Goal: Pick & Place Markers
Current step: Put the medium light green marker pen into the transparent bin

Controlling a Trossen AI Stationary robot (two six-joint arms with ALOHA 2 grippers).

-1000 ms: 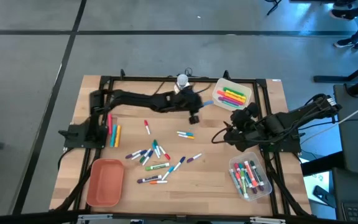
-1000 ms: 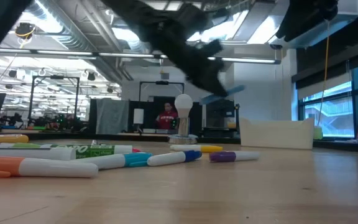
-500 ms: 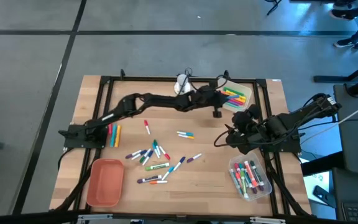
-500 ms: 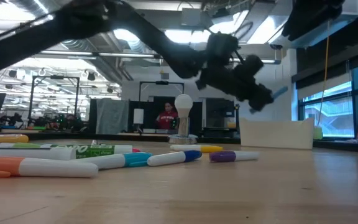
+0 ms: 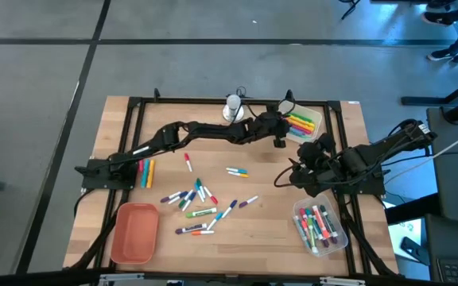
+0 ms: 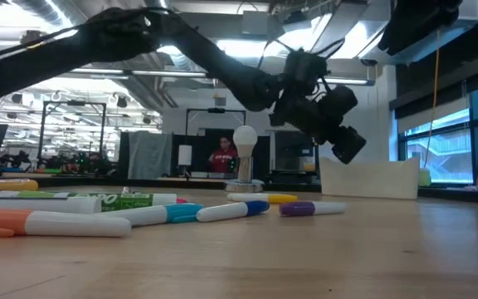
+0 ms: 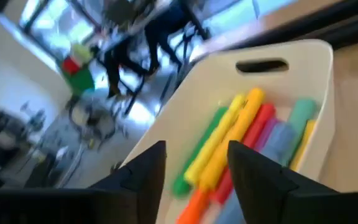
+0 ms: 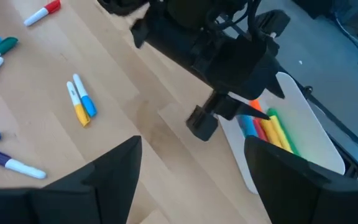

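The left gripper [image 5: 279, 141] hangs at the white tray [image 5: 281, 112], fingers apart and empty; the tray already holds several markers [image 5: 299, 123]. Many more markers [image 5: 199, 200] lie mid-table, well apart from the tray. The right gripper [image 5: 299, 170], near the tray, gapes empty.

Two arms [image 5: 197, 131], three trays [image 5: 133, 233], dozens of markers [image 5: 197, 199].

Grey floor [image 5: 213, 63], ceiling strip lights [image 6: 181, 73], window [image 6: 459, 137] right
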